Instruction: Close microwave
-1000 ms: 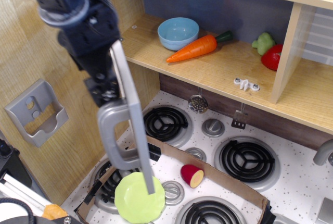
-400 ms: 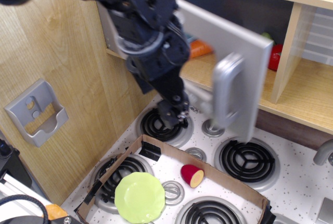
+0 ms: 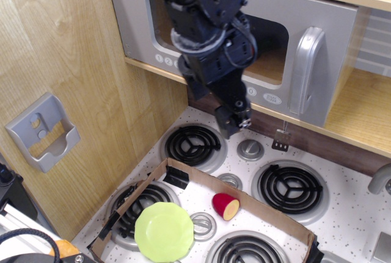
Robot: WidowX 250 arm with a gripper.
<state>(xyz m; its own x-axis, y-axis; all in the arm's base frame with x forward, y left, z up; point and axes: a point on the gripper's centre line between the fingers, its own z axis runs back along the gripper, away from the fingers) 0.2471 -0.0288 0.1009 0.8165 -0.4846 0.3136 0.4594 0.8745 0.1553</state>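
The microwave's large grey door lies flat across the front of the wooden cabinet, covering the shelf. Its clear window shows the wooden shelf inside. White round buttons run along its lower edge, and the big grey D-handle is at its right end. My black arm reaches in from the upper left, in front of the door's middle. The gripper points down just below the door's lower edge, above the stovetop. Its fingers look pressed together with nothing between them.
A stovetop with black coil burners and silver knobs lies below. A cardboard tray on it holds a green plate and a red-and-yellow toy piece. A grey wall holder is mounted at left.
The door has swung from wide open, edge-on at the left, across the shelf until it lies flat against the cabinet. My arm moved right with it and now hangs in front of it.
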